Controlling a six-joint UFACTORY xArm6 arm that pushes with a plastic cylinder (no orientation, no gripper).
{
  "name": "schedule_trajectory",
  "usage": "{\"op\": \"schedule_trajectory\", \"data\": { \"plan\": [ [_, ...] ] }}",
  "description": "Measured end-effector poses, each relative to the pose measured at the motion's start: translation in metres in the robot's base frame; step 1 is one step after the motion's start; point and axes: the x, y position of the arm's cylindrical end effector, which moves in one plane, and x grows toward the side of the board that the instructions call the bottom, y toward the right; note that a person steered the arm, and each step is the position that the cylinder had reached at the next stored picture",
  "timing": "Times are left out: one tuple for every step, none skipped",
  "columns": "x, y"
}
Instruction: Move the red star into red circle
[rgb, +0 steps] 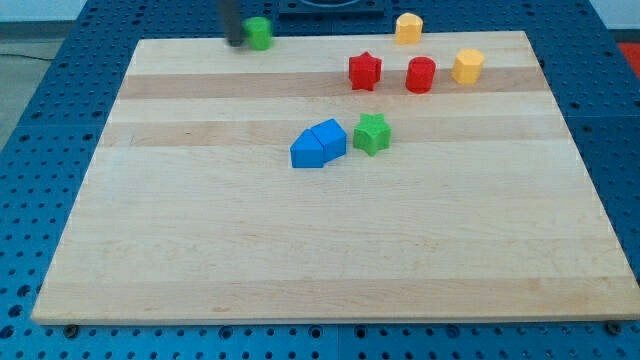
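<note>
The red star (365, 71) lies near the view's top, right of centre, on the wooden board (200, 250). The red circle (421, 75) stands just to its right, a small gap apart. My tip (235, 43) is at the view's top left of centre, blurred, touching or nearly touching the left side of a green circle (260, 33) at the board's top edge. The tip is far to the left of the red star.
A yellow block (467, 66) stands right of the red circle. Another yellow block (408, 28) sits at the top edge. A green star (371, 133) and two touching blue blocks (318, 145) lie near the middle.
</note>
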Motion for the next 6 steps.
{"op": "schedule_trajectory", "data": {
  "plan": [
    [0.080, 0.077],
    [0.067, 0.137],
    [0.021, 0.155],
    [0.007, 0.156],
    [-0.007, 0.131],
    [0.022, 0.025]
  ]
}}
